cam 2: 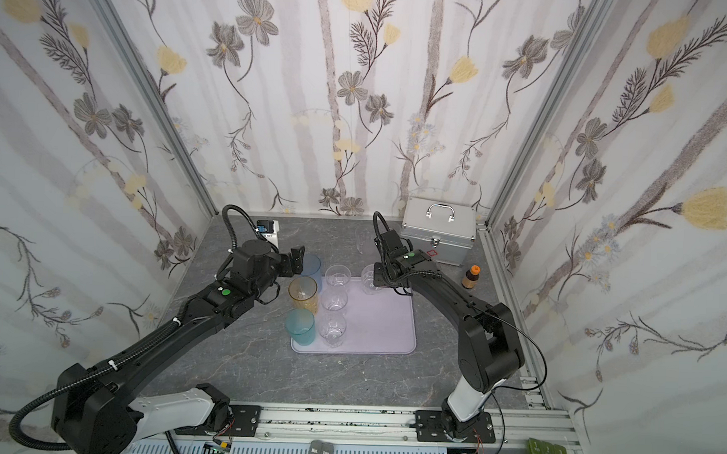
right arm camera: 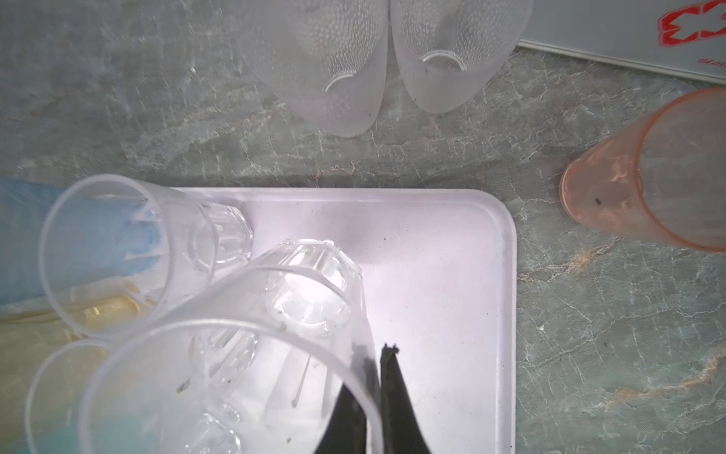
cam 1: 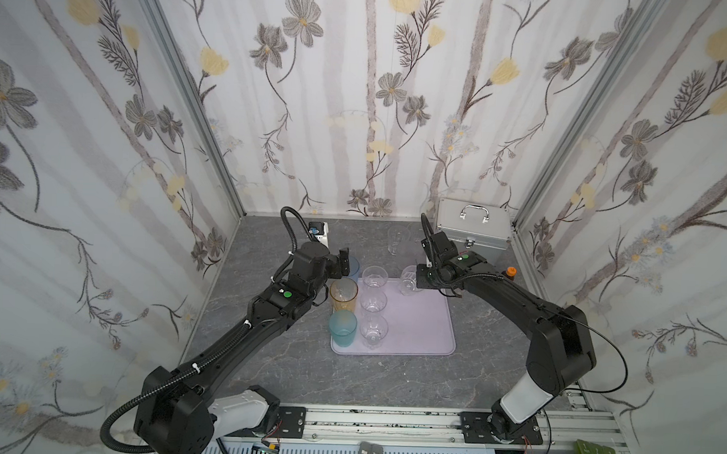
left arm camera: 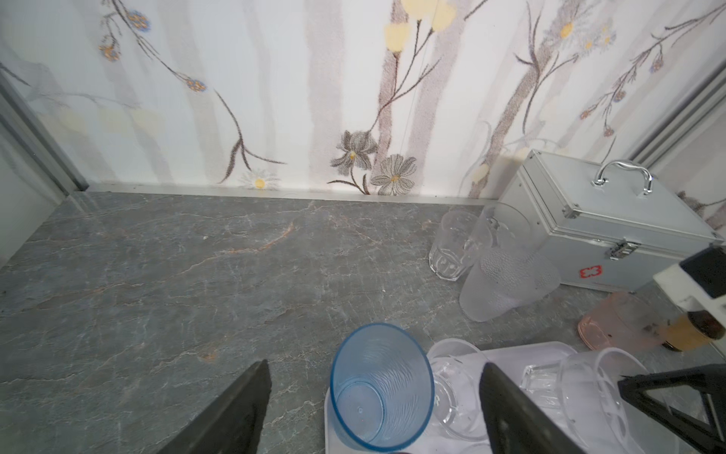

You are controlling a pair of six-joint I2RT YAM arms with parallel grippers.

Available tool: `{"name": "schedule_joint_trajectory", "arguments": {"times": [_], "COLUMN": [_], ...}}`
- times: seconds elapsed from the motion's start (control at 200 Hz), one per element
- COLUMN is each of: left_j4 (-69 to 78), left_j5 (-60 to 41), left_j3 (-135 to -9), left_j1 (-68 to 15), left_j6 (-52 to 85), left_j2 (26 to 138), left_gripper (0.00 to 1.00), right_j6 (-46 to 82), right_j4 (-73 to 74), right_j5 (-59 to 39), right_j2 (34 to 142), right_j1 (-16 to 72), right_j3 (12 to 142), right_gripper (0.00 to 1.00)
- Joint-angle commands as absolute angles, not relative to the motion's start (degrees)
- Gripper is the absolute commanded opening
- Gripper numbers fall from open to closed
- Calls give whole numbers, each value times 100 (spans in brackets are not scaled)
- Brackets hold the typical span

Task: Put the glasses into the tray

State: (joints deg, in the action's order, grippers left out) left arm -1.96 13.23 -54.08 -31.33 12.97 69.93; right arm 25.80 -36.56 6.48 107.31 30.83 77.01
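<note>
The pale lilac tray (cam 1: 416, 321) holds a blue glass (cam 1: 353, 266), an amber one (cam 1: 343, 296), a teal one (cam 1: 342, 328) and three clear glasses (cam 1: 374, 300) in a row. My left gripper (left arm camera: 373, 365) is open, its fingers wide on either side of the blue glass (left arm camera: 381, 387) without touching it. My right gripper (right arm camera: 377, 353) is shut on the rim of a clear faceted glass (right arm camera: 275, 314), one finger inside and one outside, over the tray's back right corner (right arm camera: 471, 220). Two frosted glasses (right arm camera: 326, 59), a clear one (left arm camera: 451, 247) and a pink one (right arm camera: 648, 173) stand off the tray.
A silver metal case (cam 1: 474, 230) with a handle stands at the back right. Near the right wall is a small brown bottle (cam 2: 471, 277) with an orange cap. A small white and blue device (cam 1: 318, 230) sits at the back left, behind my left arm.
</note>
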Motion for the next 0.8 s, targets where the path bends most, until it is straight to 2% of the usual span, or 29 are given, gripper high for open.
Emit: {"name": "schedule_joint_trajectory", "arguments": {"times": [0.0,0.44,0.794], "left_j4": [-176,-97,-18], "left_j5": [1295,1470,1459], "left_j3": [-5413,-5141,-5055], "left_j1": [-3208,-3146,-3067], "left_j6": [1187,1020,993], "left_j2": [7050,7043,7083], "left_gripper": [86,90,90], "right_j6": [2404,2112,2136], "right_j4": [-3670,-4035,-3999], "right_j5": [848,1136,985], "right_j2": [11085,12167,12278], "right_j1": [3235,3253,3265], "right_j3": [7892,8830,8947], "right_gripper": [6,8,14]}}
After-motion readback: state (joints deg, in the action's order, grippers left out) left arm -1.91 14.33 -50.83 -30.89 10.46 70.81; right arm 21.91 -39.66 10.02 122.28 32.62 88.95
